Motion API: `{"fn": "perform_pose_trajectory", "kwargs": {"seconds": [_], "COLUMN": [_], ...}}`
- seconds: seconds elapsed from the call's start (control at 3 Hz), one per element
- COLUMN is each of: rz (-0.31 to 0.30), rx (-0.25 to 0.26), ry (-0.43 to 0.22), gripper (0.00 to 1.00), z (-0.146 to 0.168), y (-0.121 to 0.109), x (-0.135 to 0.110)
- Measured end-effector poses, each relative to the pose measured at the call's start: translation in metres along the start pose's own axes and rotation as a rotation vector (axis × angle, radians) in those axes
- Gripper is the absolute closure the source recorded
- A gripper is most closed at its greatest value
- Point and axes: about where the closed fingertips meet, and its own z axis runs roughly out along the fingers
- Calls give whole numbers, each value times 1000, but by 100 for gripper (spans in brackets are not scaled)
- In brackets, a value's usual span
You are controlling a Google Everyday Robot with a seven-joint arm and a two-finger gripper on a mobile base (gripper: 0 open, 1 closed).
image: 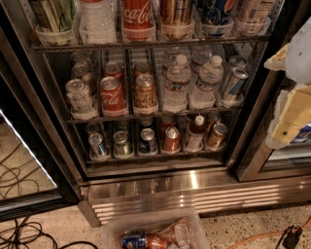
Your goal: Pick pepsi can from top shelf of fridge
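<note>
The pepsi can [217, 10], dark blue with a round red, white and blue logo, stands in a clear holder on the top shelf [146, 44], right of the middle; its top is cut off by the frame edge. The fridge [194, 189] stands open in front of me. My gripper [278, 97] is at the right edge of the view, in front of the fridge's right frame, below and to the right of the pepsi can. It is open and empty.
A red Coca-Cola can [138, 17] and other drinks share the top shelf. Lower racks hold cans and water bottles [177, 82]. A clear bin [155, 228] with cans sits on the floor in front. Cables [19, 228] lie at left, and an orange cord [257, 237] at right.
</note>
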Motion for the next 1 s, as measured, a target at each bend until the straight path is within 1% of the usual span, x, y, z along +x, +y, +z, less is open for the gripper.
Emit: {"fn": "perform_pose_trajectory", "kwargs": {"seconds": [0.33, 0.67, 1.0], "rz": [0, 78, 228], "rx": [0, 43, 123], "ry": [0, -75, -217], "gripper": [0, 0, 0], "z": [0, 0, -3], "y": [0, -5, -16], "x": [0, -2, -6]}}
